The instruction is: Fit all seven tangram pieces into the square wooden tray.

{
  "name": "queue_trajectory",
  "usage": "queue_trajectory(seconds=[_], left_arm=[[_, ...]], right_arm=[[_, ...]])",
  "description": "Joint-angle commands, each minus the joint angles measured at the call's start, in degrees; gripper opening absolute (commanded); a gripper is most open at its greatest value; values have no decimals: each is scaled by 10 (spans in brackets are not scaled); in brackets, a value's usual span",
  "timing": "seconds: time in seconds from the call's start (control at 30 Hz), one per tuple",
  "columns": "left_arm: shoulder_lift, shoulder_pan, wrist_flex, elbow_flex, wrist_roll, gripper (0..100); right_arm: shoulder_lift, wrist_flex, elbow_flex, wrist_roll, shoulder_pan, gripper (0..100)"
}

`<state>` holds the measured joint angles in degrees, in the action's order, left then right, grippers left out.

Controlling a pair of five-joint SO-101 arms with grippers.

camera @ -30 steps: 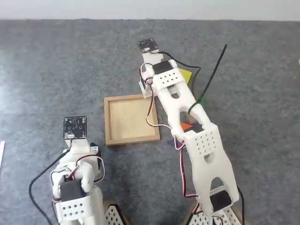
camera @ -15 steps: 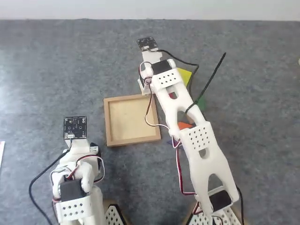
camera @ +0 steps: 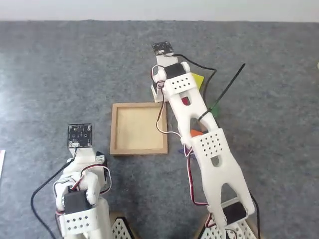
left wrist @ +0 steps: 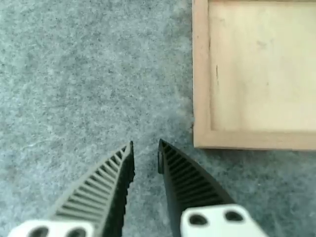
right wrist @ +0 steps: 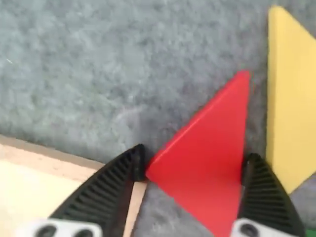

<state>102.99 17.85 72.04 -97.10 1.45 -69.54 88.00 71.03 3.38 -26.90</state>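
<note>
The square wooden tray (camera: 139,149) lies flat on the grey mat with nothing in it. In the right wrist view my right gripper (right wrist: 193,165) is shut on a red triangle (right wrist: 205,163), right beside the tray's corner rim (right wrist: 59,160). A bit of that red triangle (camera: 185,101) shows through the right arm's opening. A yellow piece (right wrist: 291,98) lies beside the red one, also seen as yellow piece (camera: 197,79) from above. My left gripper (left wrist: 145,148) hovers low over the mat near the tray's edge (left wrist: 200,98), a narrow gap between its fingers, nothing held.
Green (camera: 214,106) and orange (camera: 198,133) pieces peek out from under the right arm (camera: 209,144), right of the tray. A black cable (camera: 227,87) runs across that area. The left arm (camera: 82,189) sits at the front left.
The tray has swung from slightly tilted to square with the table. The right arm's wrist has shifted a little to the right, and red now shows through its opening.
</note>
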Motion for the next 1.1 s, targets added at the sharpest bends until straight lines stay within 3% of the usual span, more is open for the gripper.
queue_trajectory(seconds=[0.0,0.27,0.53,0.63,0.83,1.07], left_arm=[[11,-1,2,7,0,81],[11,-1,2,7,0,81],[11,-1,2,7,0,81],[11,-1,2,7,0,81],[11,-1,2,7,0,81],[11,-1,2,7,0,81]], right_arm=[[6,28,21,-48,12,290],[6,38,19,-115,-2,280],[22,91,69,-158,-1,115],[21,116,94,-160,0,147],[21,145,97,-200,0,357],[29,150,68,-283,0,370]])
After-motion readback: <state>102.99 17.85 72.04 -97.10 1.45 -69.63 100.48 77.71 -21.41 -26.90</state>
